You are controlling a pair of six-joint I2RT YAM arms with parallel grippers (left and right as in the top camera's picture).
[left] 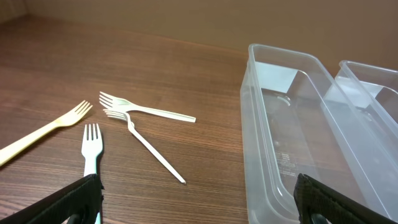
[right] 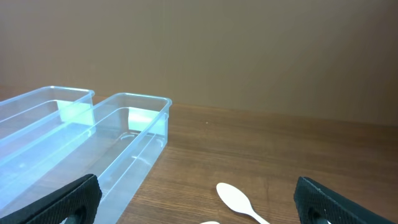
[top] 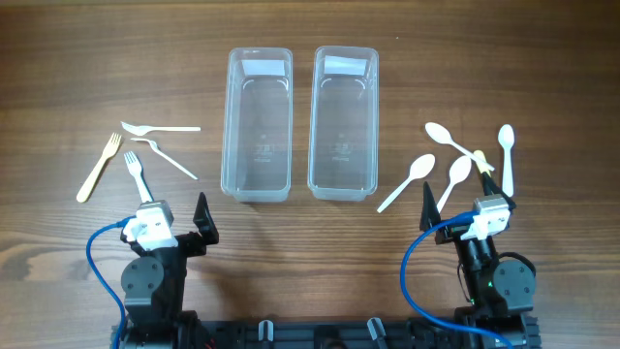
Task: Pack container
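Note:
Two clear empty containers stand side by side at mid-table, the left container [top: 258, 124] [left: 249, 112] and the right container [top: 343, 121] [right: 140, 98]. Several forks lie left of them: three white forks [top: 160, 128] [left: 146, 110] and a beige fork [top: 99, 167] [left: 50, 127]. Several white spoons [top: 448, 139] lie right of the containers; one spoon [right: 236, 199] shows in the right wrist view. My left gripper [top: 167, 218] [left: 199, 208] is open and empty near the forks, low at the front. My right gripper [top: 470, 208] [right: 196, 208] is open and empty just in front of the spoons.
The wooden table [top: 58, 68] also carries a beige utensil among the white spoons. A white fork [top: 139, 177] lies right in front of the left gripper. Two spoons [top: 408, 181] lie between the right container and the right gripper. Blue cables loop beside both arm bases at the front edge.

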